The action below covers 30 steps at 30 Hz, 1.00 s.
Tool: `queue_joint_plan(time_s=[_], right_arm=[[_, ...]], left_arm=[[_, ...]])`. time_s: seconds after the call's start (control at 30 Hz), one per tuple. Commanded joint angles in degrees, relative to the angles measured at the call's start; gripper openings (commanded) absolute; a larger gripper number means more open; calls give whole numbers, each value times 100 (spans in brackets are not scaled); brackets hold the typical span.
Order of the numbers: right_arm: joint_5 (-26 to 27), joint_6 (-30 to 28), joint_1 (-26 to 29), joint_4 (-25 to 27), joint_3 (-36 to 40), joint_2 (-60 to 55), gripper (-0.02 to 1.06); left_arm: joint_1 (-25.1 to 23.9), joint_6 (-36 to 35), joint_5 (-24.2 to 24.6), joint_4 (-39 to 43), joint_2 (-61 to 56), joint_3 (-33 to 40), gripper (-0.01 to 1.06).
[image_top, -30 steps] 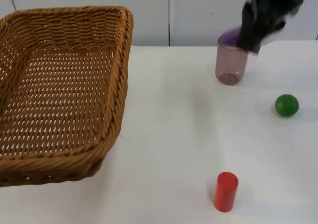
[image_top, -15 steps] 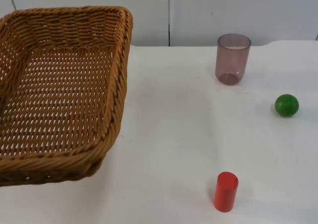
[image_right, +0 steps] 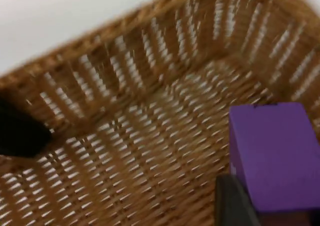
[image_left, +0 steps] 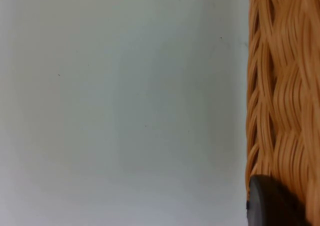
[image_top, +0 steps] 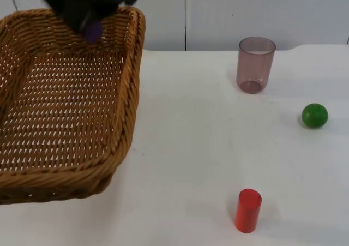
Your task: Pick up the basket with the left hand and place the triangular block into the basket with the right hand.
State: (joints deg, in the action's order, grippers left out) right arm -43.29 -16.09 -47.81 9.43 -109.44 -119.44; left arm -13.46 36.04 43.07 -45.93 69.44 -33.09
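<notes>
With our left end effector (image_left: 272,206) clamped on the woven wicker basket's (image_top: 71,93) rim and our right end effector (image_top: 90,25) gripping the purple block (image_right: 272,153) above the basket's far wall, we should lower further inside the basket before releasing.

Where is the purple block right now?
In the top view the purple block is at the far left, held in the right gripper just above the back of the basket, far from the cup.
</notes>
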Motion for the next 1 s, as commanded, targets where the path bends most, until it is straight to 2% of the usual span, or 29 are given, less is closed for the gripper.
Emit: queue_joint_plan(time_s=[0.0,0.1,0.13,0.17,0.23,0.27,0.3,0.33,0.37,0.53,0.67,0.77,0.9,0.97], right_arm=[[152,114,-75,11,-76,-162,9],[126,139,-74,-4,-76,-377,34],[103,169,-74,-4,-76,-423,47],[103,169,-74,-4,-76,-423,47],[71,169,-74,13,-76,-392,80],[71,169,-74,0,-76,-326,92],[71,169,-74,0,-76,-326,92],[83,169,-74,-16,-76,-212,102],[139,155,-74,-28,-76,-61,105],[258,191,-64,-390,-76,743,105],[69,848,-64,-1172,-76,1779,105],[-201,1073,-64,-1381,-36,2291,105],[-357,1073,-64,-1391,434,3054,105],[-338,1073,-64,-1405,1065,3557,105]], left_arm=[[-19,-51,-16,-118,-16,-17,0],[-19,-51,-16,-118,-16,-17,0],[-19,-51,-16,-118,-16,-17,0],[-19,-51,-16,-118,-16,-17,0],[-19,-51,3,-118,-16,-17,0],[-19,-51,3,-118,-16,-17,0],[-19,-51,3,-118,-16,-17,0],[-19,-51,3,-118,-16,-17,0],[-19,-51,2,-131,-16,-17,0],[-19,-51,2,-131,-16,-17,0],[-19,-36,-19,-131,-16,-17,0],[-19,-37,-32,-131,-16,-17,0],[-19,-37,-31,-152,-16,-17,0],[-19,-37,-14,-189,-16,-17,0]])
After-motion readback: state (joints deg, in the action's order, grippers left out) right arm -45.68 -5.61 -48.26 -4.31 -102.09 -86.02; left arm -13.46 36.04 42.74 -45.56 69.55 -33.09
